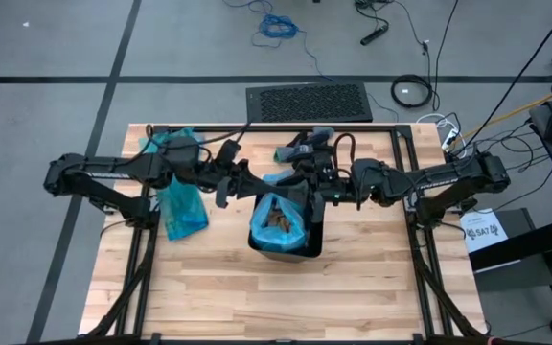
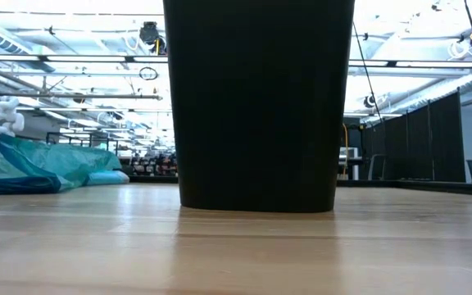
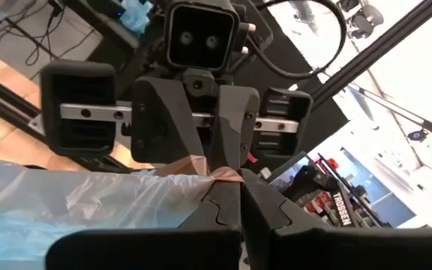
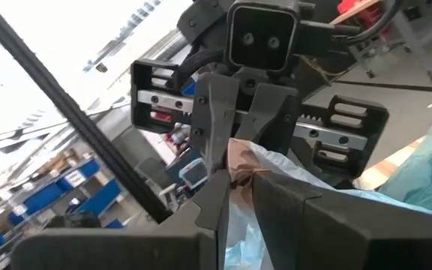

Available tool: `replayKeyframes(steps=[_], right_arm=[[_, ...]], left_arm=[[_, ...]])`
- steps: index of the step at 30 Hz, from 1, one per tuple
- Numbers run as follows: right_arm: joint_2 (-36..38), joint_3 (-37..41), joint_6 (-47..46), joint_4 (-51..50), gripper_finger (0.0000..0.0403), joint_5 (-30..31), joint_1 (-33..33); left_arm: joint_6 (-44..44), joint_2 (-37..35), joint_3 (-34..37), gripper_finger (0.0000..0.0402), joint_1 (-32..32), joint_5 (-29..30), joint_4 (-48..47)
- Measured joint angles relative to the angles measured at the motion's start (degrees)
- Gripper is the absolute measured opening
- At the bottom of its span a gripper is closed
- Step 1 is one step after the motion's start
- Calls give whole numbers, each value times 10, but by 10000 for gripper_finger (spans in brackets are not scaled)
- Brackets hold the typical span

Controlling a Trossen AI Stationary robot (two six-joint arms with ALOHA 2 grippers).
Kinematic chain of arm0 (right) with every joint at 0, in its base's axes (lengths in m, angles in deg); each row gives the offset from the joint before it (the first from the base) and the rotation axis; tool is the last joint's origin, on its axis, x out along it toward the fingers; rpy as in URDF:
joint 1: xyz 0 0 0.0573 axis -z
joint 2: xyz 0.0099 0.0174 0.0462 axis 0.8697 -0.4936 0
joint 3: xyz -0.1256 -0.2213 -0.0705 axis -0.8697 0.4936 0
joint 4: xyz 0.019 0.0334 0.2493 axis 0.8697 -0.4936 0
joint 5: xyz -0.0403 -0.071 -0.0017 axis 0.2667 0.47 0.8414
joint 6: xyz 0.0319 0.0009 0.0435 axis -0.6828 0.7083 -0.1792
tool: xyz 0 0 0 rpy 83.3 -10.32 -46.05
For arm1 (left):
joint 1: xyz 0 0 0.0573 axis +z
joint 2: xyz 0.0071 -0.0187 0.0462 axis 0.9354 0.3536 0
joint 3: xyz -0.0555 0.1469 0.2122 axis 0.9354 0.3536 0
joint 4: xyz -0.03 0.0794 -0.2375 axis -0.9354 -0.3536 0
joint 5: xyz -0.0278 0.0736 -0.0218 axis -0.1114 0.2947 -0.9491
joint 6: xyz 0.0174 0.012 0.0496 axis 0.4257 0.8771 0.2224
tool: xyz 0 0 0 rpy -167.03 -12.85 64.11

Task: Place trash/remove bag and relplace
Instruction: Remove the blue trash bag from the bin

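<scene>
Pale wood tabletop (image 1: 218, 278): mid-table the black bin (image 1: 300, 244) stands, brown paper trash (image 1: 278, 218) inside its blue liner bag (image 1: 262, 230). I judge filling done, removal just starting (a spare bag (image 1: 182, 209) waits nearby). Left gripper (image 3: 235, 191) and right gripper (image 4: 238, 180) meet above the rim, each pinching the bag's edge.

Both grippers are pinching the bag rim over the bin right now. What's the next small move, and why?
Probably ease the left gripper open and back it away. Its fingers meet the right gripper at one gathered point of the blue bag, above the black bin. The right gripper looks clamped on that pinch, so it could likely hold the rim alone while the left takes a fresh grip elsewhere.
</scene>
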Motion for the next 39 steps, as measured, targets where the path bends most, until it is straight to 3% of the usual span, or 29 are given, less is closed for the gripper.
replayKeyframes(steps=[23, 39], right_arm=[[-5, 1, 54, -23, 52, -17, -1], [-3, 1, 69, 2, 52, -18, -2]], left_arm=[[-30, 19, 0, 15, 8, 50, 37], [-30, 15, -1, 17, 6, 36, 24]])
